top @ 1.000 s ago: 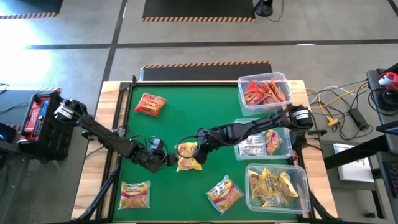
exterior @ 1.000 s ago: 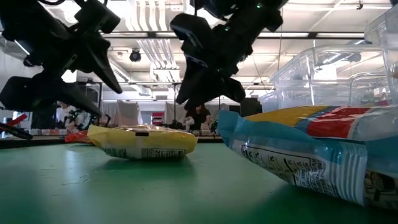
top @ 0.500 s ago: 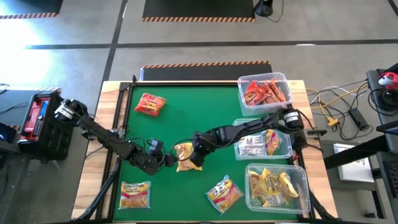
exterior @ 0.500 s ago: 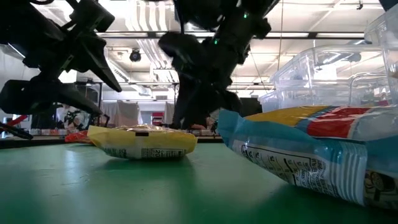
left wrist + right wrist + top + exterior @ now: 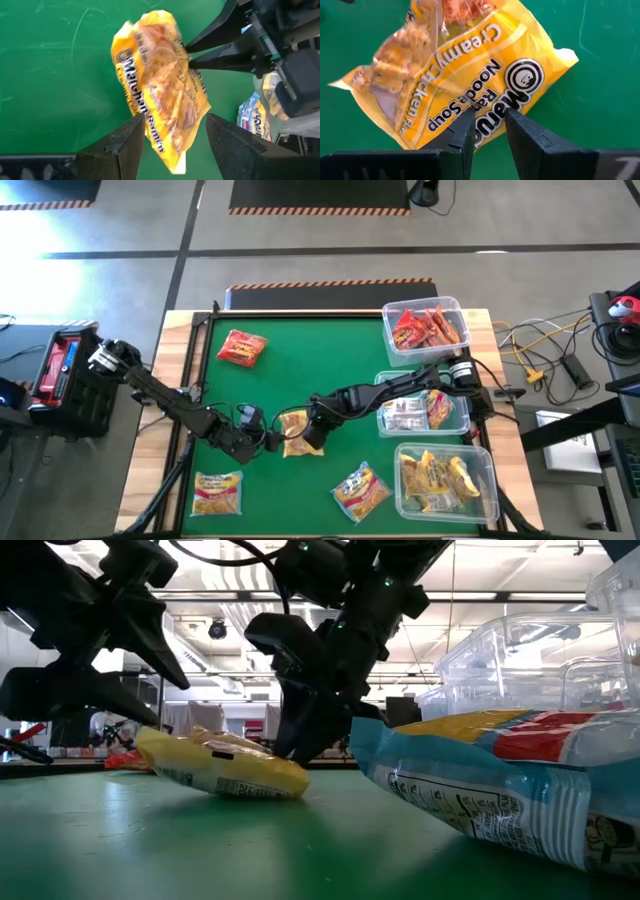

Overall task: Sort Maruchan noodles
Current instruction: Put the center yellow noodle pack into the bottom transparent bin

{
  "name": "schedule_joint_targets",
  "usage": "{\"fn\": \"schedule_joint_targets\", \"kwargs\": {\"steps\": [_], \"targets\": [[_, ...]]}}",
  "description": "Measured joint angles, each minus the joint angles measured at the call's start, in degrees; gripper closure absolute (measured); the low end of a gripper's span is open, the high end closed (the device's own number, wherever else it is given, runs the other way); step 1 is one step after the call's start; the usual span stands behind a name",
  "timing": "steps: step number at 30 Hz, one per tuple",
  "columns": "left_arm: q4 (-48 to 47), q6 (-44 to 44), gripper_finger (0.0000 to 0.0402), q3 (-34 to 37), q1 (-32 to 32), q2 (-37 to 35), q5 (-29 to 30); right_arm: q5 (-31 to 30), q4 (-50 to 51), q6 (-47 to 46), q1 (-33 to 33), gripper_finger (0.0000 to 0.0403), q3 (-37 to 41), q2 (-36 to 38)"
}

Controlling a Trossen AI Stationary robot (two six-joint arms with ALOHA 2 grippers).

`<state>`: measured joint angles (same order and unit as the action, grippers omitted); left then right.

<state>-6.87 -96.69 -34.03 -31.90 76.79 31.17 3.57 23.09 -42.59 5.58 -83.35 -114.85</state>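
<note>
Item: yellow Creamy Chicken packet (image 5: 293,431), lying mid-table on the green mat (image 5: 300,370) with one end tilting up. Right gripper (image 5: 312,433) is pressing down on its right edge with narrowly parted fingers. Left gripper (image 5: 262,439) is waiting just to the left, fingers spread, holding nothing. Clear bins (image 5: 428,330) are lining the right side; a red packet (image 5: 242,347) is lying far-left.

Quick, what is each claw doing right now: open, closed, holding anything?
Left claw: open just to the left of the yellow packet, not clamped.
Right claw: nearly shut, pressing down on the yellow packet's right edge, holding nothing.
</note>
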Motion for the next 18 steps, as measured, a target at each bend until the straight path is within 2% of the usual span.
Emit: {"fn": "schedule_joint_targets", "kwargs": {"steps": [5, 12, 18], "targets": [[0.8, 0.0, 0.0208, 1.1, -0.1, 0.0, 0.4, 0.1, 2.8, 1.0, 0.0, 0.0305, 0.0, 0.1], [7.9, 5.1, 0.0208, 3.8, -0.1, 0.5, 5.4, -0.2, 5.5, 2.9, -0.4, 0.0305, 0.3, -0.3], [13.8, 6.2, 0.0208, 4.5, -0.1, 3.8, 7.2, -0.6, 5.7, 2.9, -0.8, 0.0305, 0.3, -0.6]]}}
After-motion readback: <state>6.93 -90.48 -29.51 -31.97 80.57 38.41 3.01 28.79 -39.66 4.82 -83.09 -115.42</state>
